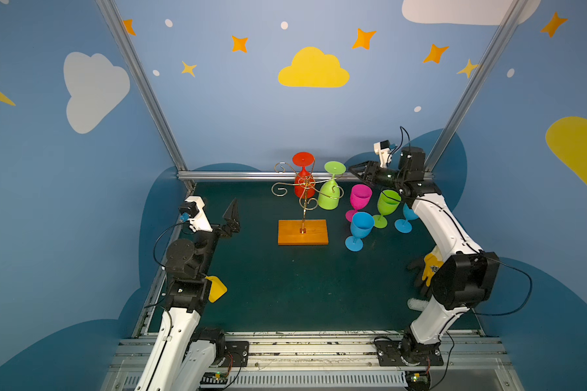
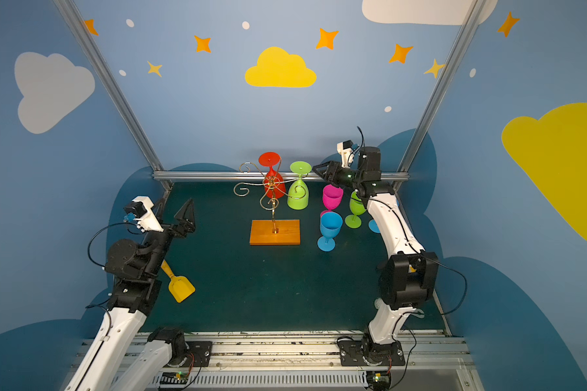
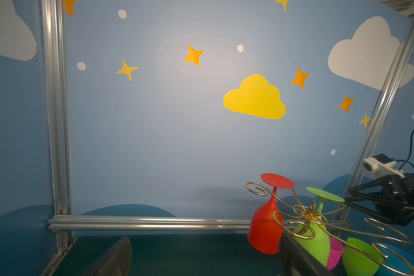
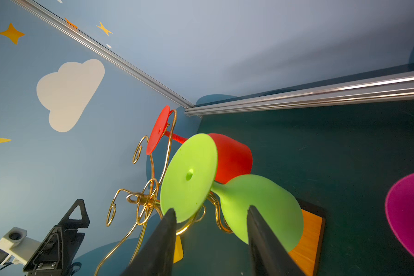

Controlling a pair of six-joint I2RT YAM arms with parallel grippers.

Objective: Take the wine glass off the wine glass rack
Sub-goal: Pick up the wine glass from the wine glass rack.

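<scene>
The wine glass rack (image 1: 305, 203) is a gold wire stand on an orange-brown wooden base (image 1: 303, 233), mid-table in both top views (image 2: 274, 206). Two wine glasses hang upside down from its arms: a red one (image 1: 302, 184) at the back and a green one (image 1: 330, 196) on the right. My right gripper (image 1: 353, 169) is open just right of the green glass's foot (image 1: 335, 167). In the right wrist view the gripper (image 4: 210, 208) has the green stem (image 4: 216, 188) ahead of its gap, with nothing between the fingers. My left gripper (image 2: 175, 203) is open at the table's left, away from the rack.
Right of the rack stand a pink glass (image 1: 360, 196), a green glass (image 1: 388, 201) and a blue glass (image 1: 361, 225); another blue one (image 1: 405, 221) is partly behind my right arm. A yellow shovel (image 2: 180, 287) lies front left. A yellow-black glove (image 1: 431, 267) and white brush (image 1: 417, 304) lie by the right arm.
</scene>
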